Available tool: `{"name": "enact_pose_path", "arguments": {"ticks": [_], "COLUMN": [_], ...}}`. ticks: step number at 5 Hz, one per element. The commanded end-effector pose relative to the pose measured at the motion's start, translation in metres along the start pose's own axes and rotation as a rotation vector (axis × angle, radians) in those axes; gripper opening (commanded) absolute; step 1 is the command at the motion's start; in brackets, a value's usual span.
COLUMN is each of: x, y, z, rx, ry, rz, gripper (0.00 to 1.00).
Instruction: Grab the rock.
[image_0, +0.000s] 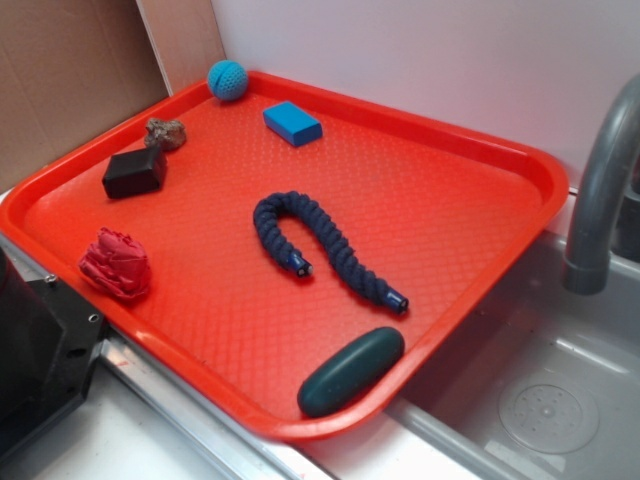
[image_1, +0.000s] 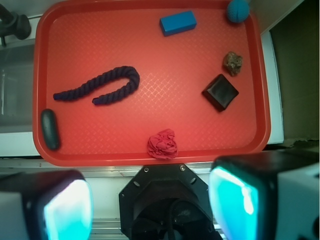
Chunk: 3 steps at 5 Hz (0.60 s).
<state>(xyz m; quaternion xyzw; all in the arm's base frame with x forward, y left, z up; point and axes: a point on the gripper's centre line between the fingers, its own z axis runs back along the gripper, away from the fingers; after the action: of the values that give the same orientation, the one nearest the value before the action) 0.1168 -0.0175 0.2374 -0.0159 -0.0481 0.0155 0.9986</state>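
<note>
1. A red tray (image_0: 480, 215) sits beside a sink (image_0: 560, 400).
2. The gripper (image_1: 150, 210) hangs high above the tray's near edge, fingers spread, empty.
3. The rock (image_1: 232, 63) lies at the far left corner in the exterior view, just beside the black block (image_1: 220, 92).
4. The approach is not yet begun, I judge; next, travel over the rock and descend.

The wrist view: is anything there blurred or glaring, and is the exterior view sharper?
Wrist view: the tool's fingers are out of focus, glowing cyan; the rock is fairly sharp. Exterior view: soft overall, with pale glare on the tray near the sink.

The exterior view looks obliquely across the red tray (image_0: 480, 150) from nearby; the wrist view looks straight down on it (image_1: 150, 45).
</note>
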Motion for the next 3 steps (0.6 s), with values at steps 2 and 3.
{"name": "enact_pose_path", "arguments": {"ticks": [2, 3], "x": [0.023, 0.056], "y": [0.045, 0.082], "z": [-0.040, -0.059], "rx": [-0.002, 0.066], "ry": [0.088, 0.045], "rz": [0.064, 0.206], "gripper": [1.00, 1.00]}}
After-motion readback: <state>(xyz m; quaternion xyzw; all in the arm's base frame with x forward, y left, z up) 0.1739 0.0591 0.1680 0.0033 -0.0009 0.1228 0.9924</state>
